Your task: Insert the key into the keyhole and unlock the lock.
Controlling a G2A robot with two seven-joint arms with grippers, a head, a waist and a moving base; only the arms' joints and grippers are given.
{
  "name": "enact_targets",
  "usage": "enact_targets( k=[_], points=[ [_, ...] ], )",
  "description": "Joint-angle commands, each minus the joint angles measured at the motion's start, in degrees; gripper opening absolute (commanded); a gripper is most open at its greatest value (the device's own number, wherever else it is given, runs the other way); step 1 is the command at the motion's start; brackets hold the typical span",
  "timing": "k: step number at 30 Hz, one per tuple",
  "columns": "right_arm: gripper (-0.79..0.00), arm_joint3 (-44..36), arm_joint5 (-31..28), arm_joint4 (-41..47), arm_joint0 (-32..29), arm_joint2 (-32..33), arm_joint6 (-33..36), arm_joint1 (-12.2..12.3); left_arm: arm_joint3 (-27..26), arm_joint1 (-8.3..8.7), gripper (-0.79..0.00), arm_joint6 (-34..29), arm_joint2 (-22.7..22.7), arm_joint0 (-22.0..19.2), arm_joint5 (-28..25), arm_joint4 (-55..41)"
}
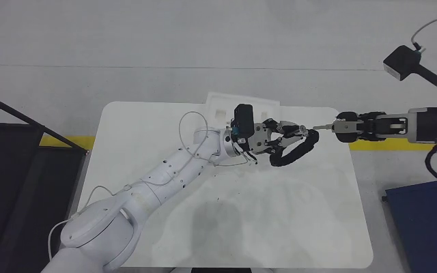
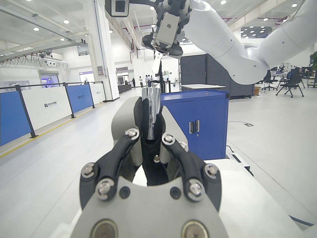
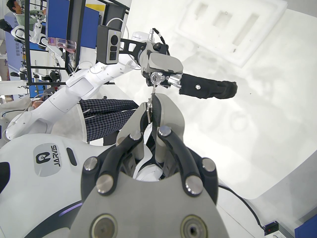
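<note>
Nearest to the right wrist camera: right gripper [image 3: 152,103], grey shell fingers with black ribbed pads, pressed together on the head of a thin, flat metal key [image 3: 154,89]. Points the blade straight at the small round keyhole [image 3: 155,77]. Seen from the left wrist camera, ends just short of the lock, with a narrow gap between tip and metal.

Nearest to the left wrist camera: left gripper [image 2: 149,117], closed firmly on the cable lock [image 1: 295,151]. Clamps its chrome cylinder [image 2: 149,100], smooth and bright like a mirror, up in the air over the white table [image 1: 328,218], keyhole end turned toward the key. Behind the cylinder, thick cable [image 3: 208,89] in a rough black fabric sleeve, bent into a loop beside the gripper.

Farther back on the table, white foam tray [image 3: 235,18], matte and soft-looking, with three rectangular pockets cut into it. Lies well apart from both grippers, off the line from key to lock.
</note>
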Motion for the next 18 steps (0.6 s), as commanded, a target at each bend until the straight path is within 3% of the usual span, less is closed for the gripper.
enact_targets(
  k=[1, 9, 18],
  points=[
    [-0.785, 0.00, 0.00, 0.00, 0.00, 0.00, 0.00, 0.00, 0.00, 0.00, -0.785, 0.00, 0.00, 0.00, 0.00, 0.00],
    [-0.785, -0.57, -0.43, 1.60, -0.74, -0.06, -0.64, 0.16, -1.20, 0.11, -0.785, -2.20, -0.79, 0.89, 2.07, 0.21],
    [-0.785, -0.37, -2.89, -0.96, 6.06, -6.01, 2.90, 2.54, -3.86, 0.60, -0.785, -4.86, -3.19, 2.88, 5.59, 6.11]
  ],
)
